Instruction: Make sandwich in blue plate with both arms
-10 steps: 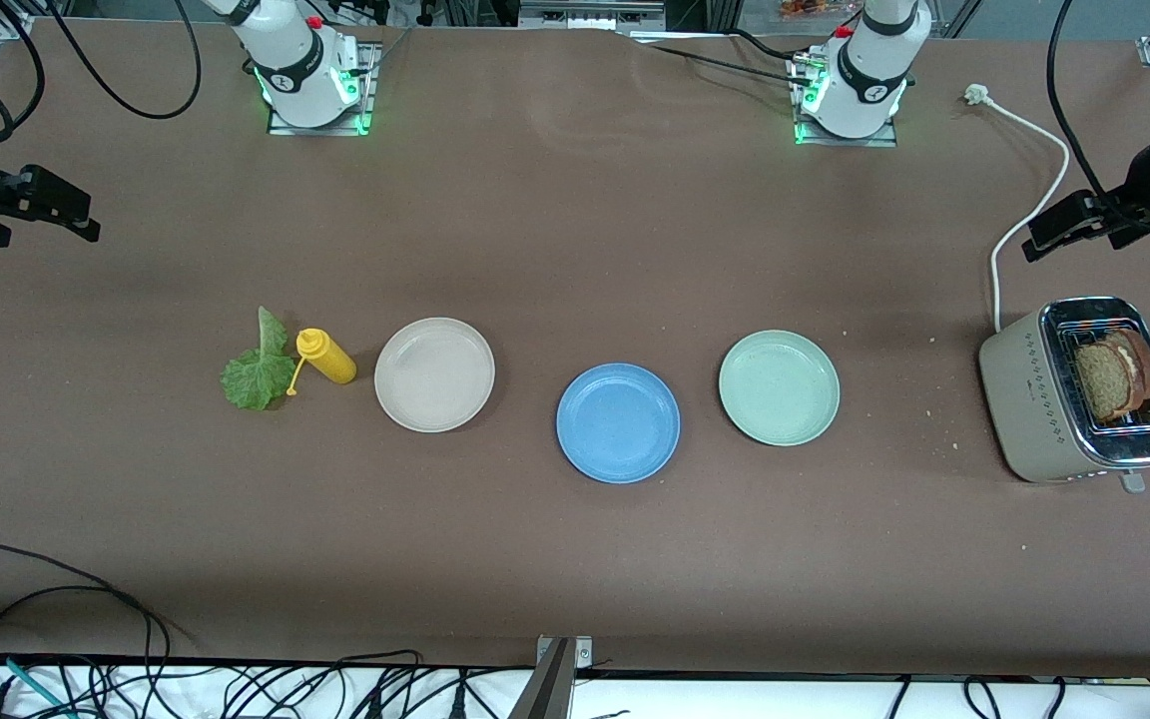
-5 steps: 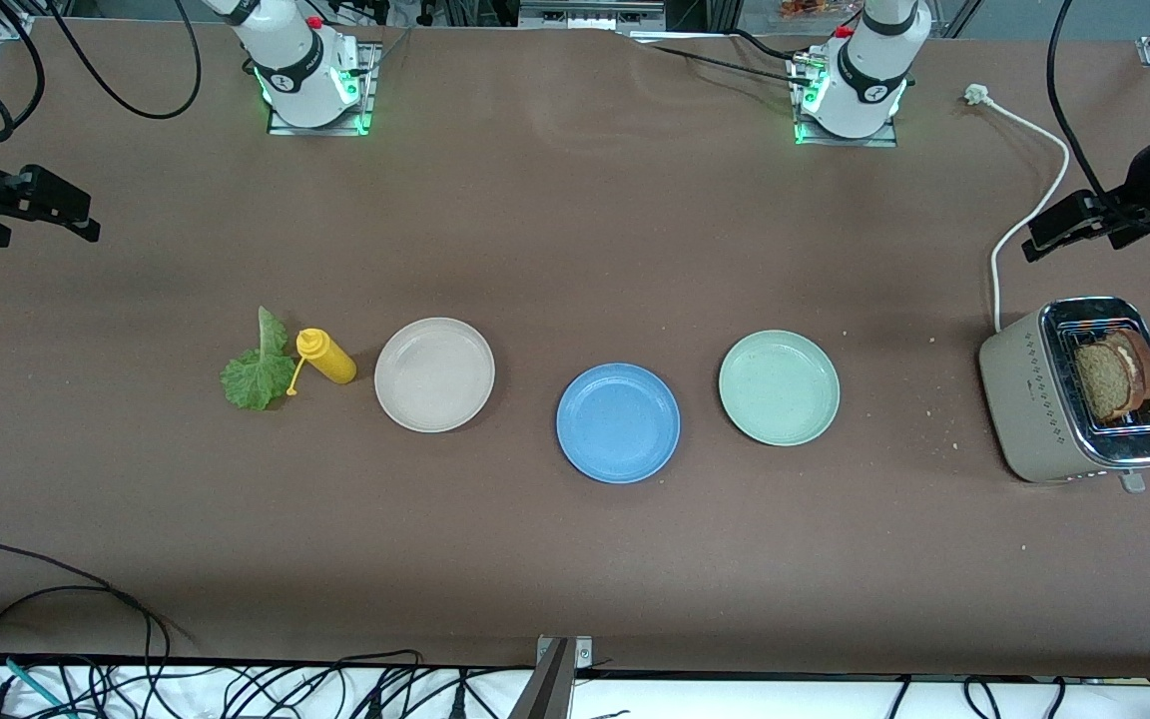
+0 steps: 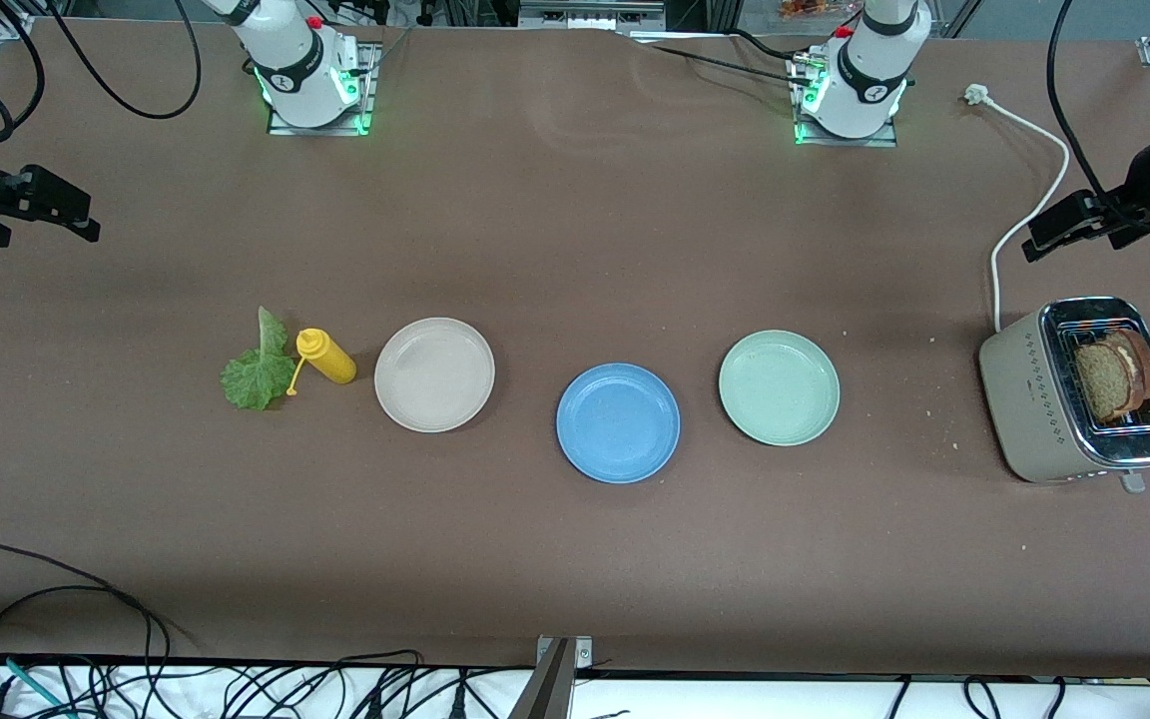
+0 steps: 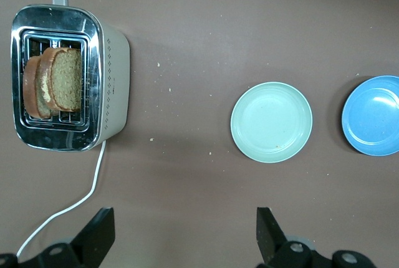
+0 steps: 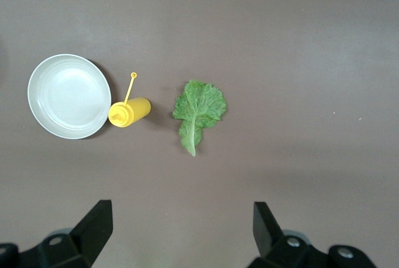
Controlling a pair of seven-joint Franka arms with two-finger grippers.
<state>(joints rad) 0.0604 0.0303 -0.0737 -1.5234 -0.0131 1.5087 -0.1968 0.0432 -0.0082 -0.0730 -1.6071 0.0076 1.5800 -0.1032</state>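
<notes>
Left gripper [image 4: 181,237] fingers wide apart, empty, right gripper [image 5: 177,234] likewise

No readable text, labels, brands or numbers anywhere. Only a small round black emblem on each arm base, at 11 and 1 o'clock of the front view, not legible. Dotted diamond pattern on toaster [image 3: 1079,391] side, decoration only, no letters.
</notes>
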